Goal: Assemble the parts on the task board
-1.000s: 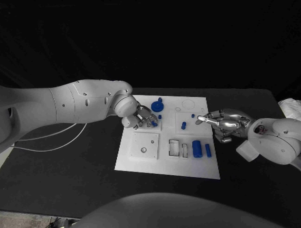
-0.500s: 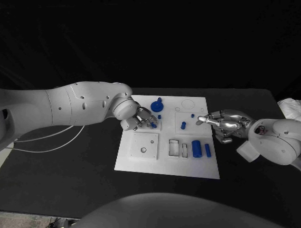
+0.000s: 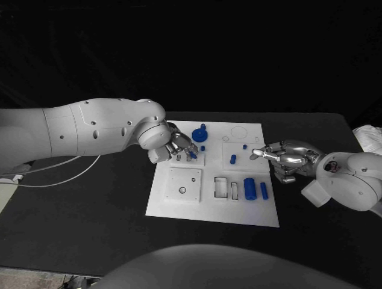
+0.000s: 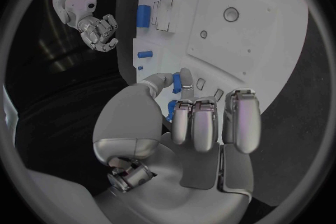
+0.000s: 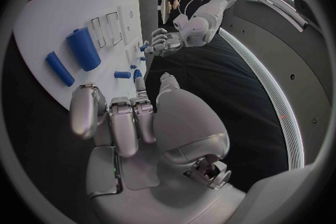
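Left hand (image 3: 179, 146) over task board (image 3: 184, 205) upper left, thumb and finger pinching small blue part (image 4: 177, 83). Keep it upright, go slow, seat straight. Right hand (image 3: 281, 158) at board's right edge, fingers curled, holding nothing.

I count one white task board (image 3: 184, 205) on the one black worktop (image 3: 87, 211), and two hands over it: the left hand (image 3: 181, 146) at the board's upper left and the right hand (image 3: 282, 158) at its right edge. Of the blue parts I can count seven: a large cylinder (image 3: 250, 187), a slim cylinder (image 3: 264, 191), a knobbed piece (image 3: 200, 132) at the top, a short peg (image 3: 232, 159), two tiny stubs (image 3: 245, 146), and one small piece (image 3: 194, 155) at the left hand's fingers.
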